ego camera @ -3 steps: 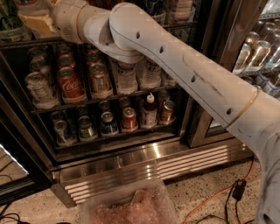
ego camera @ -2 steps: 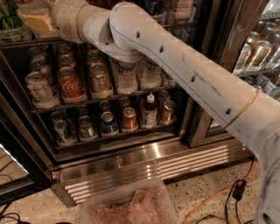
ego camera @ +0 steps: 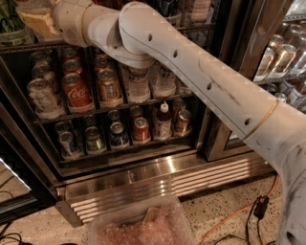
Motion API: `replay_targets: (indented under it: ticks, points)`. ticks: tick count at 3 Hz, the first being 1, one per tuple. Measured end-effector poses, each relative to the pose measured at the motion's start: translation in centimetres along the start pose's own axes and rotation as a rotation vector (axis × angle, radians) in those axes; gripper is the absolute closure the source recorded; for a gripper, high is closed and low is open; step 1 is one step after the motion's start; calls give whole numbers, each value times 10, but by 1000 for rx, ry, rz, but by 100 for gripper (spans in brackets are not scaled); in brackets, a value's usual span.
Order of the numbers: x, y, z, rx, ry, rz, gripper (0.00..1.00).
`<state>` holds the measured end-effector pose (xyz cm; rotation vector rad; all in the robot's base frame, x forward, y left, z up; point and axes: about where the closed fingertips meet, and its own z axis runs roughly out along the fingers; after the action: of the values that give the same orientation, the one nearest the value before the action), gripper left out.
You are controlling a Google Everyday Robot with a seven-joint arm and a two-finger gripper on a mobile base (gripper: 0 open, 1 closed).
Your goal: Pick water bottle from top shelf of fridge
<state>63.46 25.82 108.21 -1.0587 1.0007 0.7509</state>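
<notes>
My gripper [ego camera: 36, 19] is at the top left corner, reaching into the fridge [ego camera: 167, 179] at the level of the top shelf [ego camera: 196, 29]; its tip is partly cut off by the picture's edge. My white arm [ego camera: 191, 81] crosses the open cabinet from the lower right. On the top shelf only the lower parts of a few bottles [ego camera: 197, 10] show at the right, and a green-labelled container [ego camera: 8, 24] stands left of the gripper. I cannot make out the large water bottle; it is hidden or out of view.
The rack below holds soda cans [ego camera: 75, 91] and two slim clear bottles [ego camera: 138, 86]. The lowest rack holds more cans [ego camera: 141, 129]. A second cabinet at the right holds cans [ego camera: 279, 60]. A clear plastic bin [ego camera: 143, 225] and an orange cable [ego camera: 239, 213] lie on the floor.
</notes>
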Motion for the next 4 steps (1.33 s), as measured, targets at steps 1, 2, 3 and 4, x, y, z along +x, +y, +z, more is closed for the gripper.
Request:
replay_targets:
  ticks: [1,2,3,4]
  points:
    - [-4,3,1,-12,-14,-1,100]
    - [-8,5,2,-24,-24,-2,100]
    - [-10,7,2,-34,-32,-5,100]
    - [-10,7,2,-34,-32,-5,100]
